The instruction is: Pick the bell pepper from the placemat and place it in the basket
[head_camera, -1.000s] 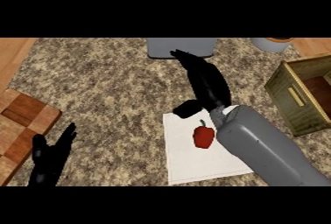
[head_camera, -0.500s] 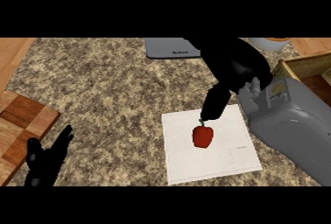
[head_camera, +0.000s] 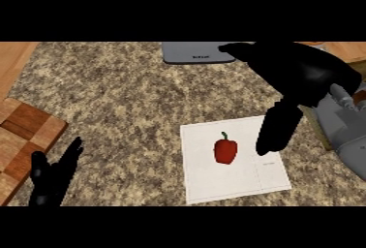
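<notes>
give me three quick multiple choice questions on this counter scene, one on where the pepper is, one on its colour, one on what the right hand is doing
1. Where does the bell pepper lie?
A. on the white placemat
B. on the wooden board
C. in the basket

2. What colour is the pepper's body?
A. green
B. yellow
C. red

3. What is the state of the right hand?
A. curled round the pepper
B. open, above the placemat, not holding the pepper
C. out of sight

Answers:
1. A: the pepper rests near the middle of the placemat.
2. C: its body is red with a green stem.
3. B: its thumb points down beside the pepper, which lies free.
</notes>
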